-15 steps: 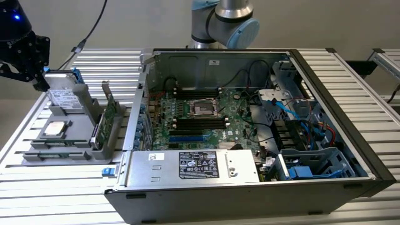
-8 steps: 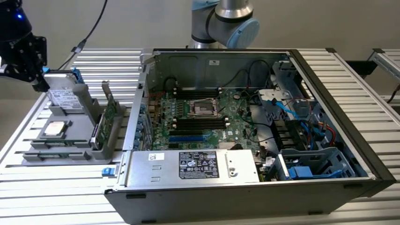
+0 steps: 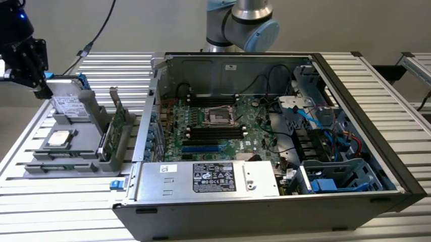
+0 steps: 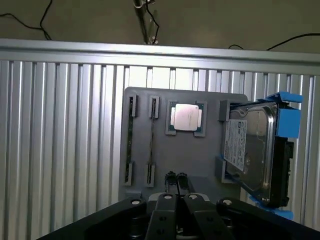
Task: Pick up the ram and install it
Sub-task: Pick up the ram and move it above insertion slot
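The ram (image 4: 130,142) stands on edge in a narrow slot of the grey parts tray (image 4: 200,160), a thin dark green stick. In the exterior view, the ram (image 3: 54,167) lies along the tray's near end. My gripper (image 4: 176,181) hangs above the tray's edge, its fingers pressed together with nothing between them. The exterior view has the black gripper (image 3: 43,91) high over the tray's far end, near the hard drive. The motherboard (image 3: 215,126) lies in the open computer case, with black memory slots (image 3: 214,132) beside the processor socket.
On the tray sit a processor (image 4: 186,118), a hard drive (image 4: 252,150) in a blue bracket, and an upright green expansion card (image 3: 118,123) with a silver bracket. The case walls (image 3: 357,106), power supply (image 3: 212,177) and cables surround the board. The table is ribbed aluminium.
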Motion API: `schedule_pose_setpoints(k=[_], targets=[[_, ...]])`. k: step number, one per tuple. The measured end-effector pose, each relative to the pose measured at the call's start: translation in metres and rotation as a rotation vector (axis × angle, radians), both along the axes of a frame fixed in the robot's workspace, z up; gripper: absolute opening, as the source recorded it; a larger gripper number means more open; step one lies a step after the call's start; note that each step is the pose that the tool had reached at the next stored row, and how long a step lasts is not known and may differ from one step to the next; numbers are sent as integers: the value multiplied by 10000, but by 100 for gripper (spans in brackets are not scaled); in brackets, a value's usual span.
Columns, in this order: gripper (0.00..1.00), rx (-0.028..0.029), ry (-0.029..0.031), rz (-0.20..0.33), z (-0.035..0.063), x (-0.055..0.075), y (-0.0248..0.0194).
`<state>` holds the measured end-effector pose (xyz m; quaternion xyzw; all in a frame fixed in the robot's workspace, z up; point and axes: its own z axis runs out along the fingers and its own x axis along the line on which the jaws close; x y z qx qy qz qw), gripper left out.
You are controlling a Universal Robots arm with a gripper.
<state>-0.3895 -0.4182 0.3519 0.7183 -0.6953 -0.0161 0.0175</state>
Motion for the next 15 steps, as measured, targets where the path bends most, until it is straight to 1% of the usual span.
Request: schedule_pose_setpoints(k=[1, 2, 3, 4, 5, 7, 10, 12, 13, 15], targets=[[12, 0, 0, 1, 0, 0, 0], [18, 1, -2, 1, -1, 0, 0], [18, 0, -1, 2, -1, -1, -1], [24, 0, 0, 3, -1, -2, -1], [24, 0, 0, 1, -1, -8, -1], [37, 0, 0, 0, -9, -23, -2], [37, 0, -3, 1, -57, -88, -16], [37, 0, -2, 2, -92, -125, -42], [37, 0, -1, 2, -110, -139, -63], [37, 7, -2, 1, -148, -151, -132]])
